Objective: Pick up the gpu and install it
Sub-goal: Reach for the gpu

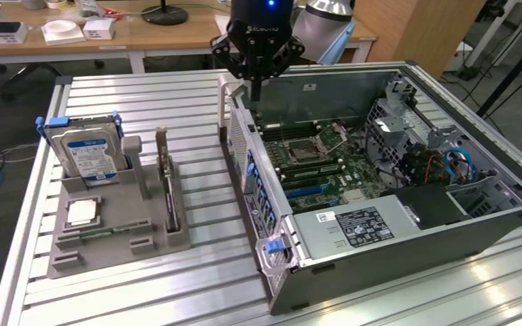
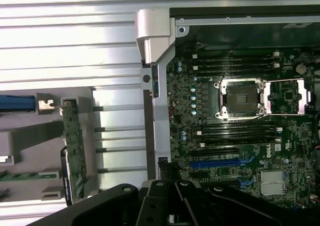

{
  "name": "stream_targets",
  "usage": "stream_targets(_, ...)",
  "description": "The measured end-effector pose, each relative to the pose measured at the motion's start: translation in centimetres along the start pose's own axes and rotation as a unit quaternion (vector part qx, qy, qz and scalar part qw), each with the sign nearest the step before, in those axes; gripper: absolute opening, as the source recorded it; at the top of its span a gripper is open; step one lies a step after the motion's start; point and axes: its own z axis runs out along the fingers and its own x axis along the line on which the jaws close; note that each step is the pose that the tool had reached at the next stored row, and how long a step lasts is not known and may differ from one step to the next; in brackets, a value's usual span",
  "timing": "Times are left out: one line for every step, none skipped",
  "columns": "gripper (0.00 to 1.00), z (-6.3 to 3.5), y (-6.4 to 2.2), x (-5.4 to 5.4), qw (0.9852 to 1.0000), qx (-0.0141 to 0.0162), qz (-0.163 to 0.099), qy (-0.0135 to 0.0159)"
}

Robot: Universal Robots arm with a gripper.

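Hand black, closed on nothing, over open grey computer case corner | gpu, slim dark circuit card, on edge in grey holder by bench edge, exterior view's left

Silver hard drive with blue label, green gpu, grey holder, ribbed silvery surface, green motherboard with one blue slot.
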Motion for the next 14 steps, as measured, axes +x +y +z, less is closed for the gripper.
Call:
stream_targets(0.11, 0.0, 0.0, 0.02, 1.0, 0.0, 0.0, 0.0)
stream_targets(0.11, 0.0, 0.0, 0.05, 1.0, 0.0, 0.0, 0.0)
stream_targets(0.11, 0.0, 0.0, 0.07, 1.0, 0.0, 0.0, 0.0)
stream_targets(0.11, 0.0, -0.01, 0.09, 1.0, 0.0, 0.0, 0.0)
stream_targets(0.11, -0.01, -0.01, 0.12, 1.0, 0.0, 0.0, 0.0)
stream_targets(0.11, -0.01, -0.01, 0.16, 1.0, 0.0, 0.0, 0.0)
stream_targets(0.11, -0.01, -0.01, 0.18, 1.0, 0.0, 0.0, 0.0)
stream_targets(0.11, -0.01, -0.01, 0.2, 1.0, 0.0, 0.0, 0.0)
stream_targets(0.11, -0.01, -0.02, 0.22, 1.0, 0.0, 0.0, 0.0)
stream_targets(0.11, -0.01, -0.02, 0.25, 1.0, 0.0, 0.0, 0.0)
stream_targets(0.11, -0.01, -0.02, 0.29, 1.0, 0.0, 0.0, 0.0)
stream_targets(0.11, -0.01, -0.02, 0.32, 1.0, 0.0, 0.0, 0.0)
stream_targets(0.11, -0.01, -0.03, 0.36, 1.0, 0.0, 0.0, 0.0)
stream_targets(0.11, -0.01, -0.03, 0.4, 1.0, 0.0, 0.0, 0.0)
